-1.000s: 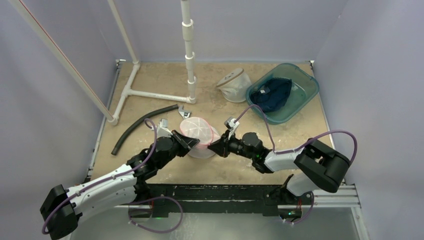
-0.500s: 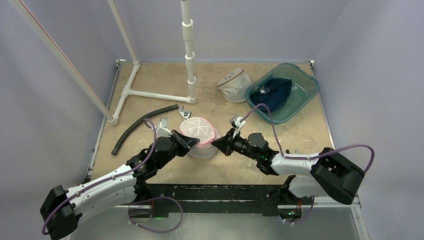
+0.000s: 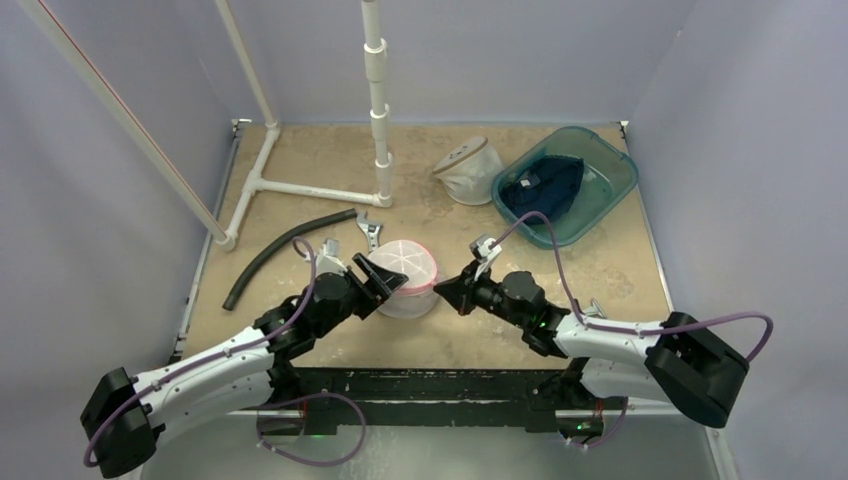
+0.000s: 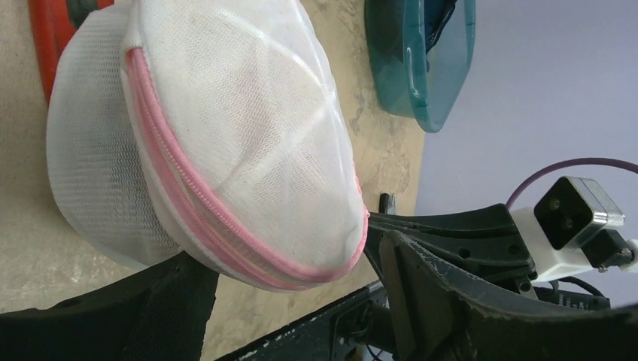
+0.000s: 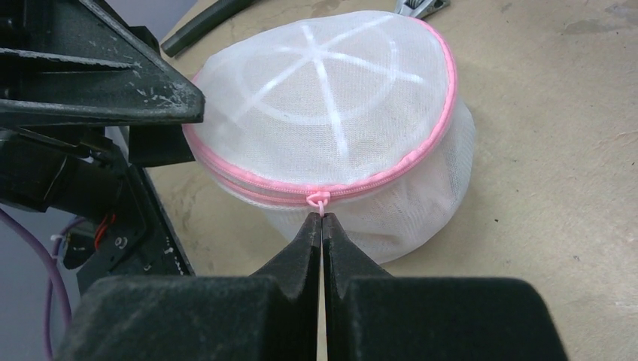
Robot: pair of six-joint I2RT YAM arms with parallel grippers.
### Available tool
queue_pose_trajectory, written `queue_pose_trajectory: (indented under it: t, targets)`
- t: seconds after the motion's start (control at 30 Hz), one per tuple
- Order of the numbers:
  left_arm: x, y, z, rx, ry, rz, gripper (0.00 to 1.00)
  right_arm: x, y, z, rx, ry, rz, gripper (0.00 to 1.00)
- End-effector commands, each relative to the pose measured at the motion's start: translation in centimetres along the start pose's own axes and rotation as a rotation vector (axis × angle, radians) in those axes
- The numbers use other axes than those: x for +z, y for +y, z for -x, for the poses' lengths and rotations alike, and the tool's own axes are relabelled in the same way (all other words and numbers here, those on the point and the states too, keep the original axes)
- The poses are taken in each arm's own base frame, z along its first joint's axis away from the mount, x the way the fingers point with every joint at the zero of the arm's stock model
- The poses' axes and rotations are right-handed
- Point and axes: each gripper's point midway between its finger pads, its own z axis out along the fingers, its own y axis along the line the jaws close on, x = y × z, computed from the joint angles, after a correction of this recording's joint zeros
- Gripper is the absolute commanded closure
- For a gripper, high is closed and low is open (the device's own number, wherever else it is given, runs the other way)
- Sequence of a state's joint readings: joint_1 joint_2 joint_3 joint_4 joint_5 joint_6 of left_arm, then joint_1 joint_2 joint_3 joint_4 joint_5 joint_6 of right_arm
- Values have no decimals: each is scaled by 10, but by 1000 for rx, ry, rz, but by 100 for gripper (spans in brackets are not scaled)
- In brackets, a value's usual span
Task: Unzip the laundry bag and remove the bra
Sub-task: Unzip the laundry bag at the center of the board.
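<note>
I work over a tan, mottled counter (image 3: 600,260) boxed in by flat pale lavender walls (image 3: 500,50). At 12 o'clock a white plastic pipe frame (image 3: 378,120) stands upright from a T-shaped foot. A black, matte, curved hose (image 3: 280,250) lies at 10 o'clock, and a small metal wrench (image 3: 370,233) rests just past its far end.

At 2 o'clock sits a translucent teal plastic tub (image 3: 605,205) with rounded corners and a crumpled dark blue garment (image 3: 545,187) inside. A second white mesh pouch (image 3: 468,172) lies tipped on its side just beside the tub's 9 o'clock edge.

The round white mesh laundry bag (image 3: 405,275) stands at the centre of the counter, between my two arms. It is drum-shaped, with fine soft netting, white ribs radiating like spokes across its domed top, and a pink zip band (image 5: 391,169) around the rim. The zip is closed along every part I can see, and the mesh is too cloudy to show the bra.

My right fingers (image 5: 322,233) come in from 3 o'clock, pressed flat together with no gap. Their tips pinch the lower end of the small pink zipper pull (image 5: 319,200).

My left fingers (image 4: 451,293) (black, scuffed along the edges) are spread wide at the bag's 9 o'clock side. The bag bulges between them and they grip nothing.
</note>
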State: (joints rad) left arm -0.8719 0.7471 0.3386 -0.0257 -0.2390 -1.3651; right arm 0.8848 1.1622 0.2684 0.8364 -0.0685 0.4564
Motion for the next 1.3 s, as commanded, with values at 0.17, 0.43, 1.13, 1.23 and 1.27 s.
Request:
queue_pose_trajectory:
  t: [0.17, 0.43, 1.13, 1.23, 1.27]
  targets:
    - [-4, -59, -41, -41, 15, -9, 25, -6, 0, 2, 21, -25, -49, 100]
    - [22, -52, -42, -74, -78, 100, 33, -11, 6, 3, 16, -27, -32, 100]
    - [35, -16, -1, -30, -206, 202, 100, -11, 9, -4, -28, -12, -55, 100]
    - [34, -15, 6, -26, -180, 171, 100, -8, -1, -4, -19, -19, -111, 100]
    - [33, -14, 9, -24, -175, 169, 100, -7, -4, -4, -17, -22, -127, 100]
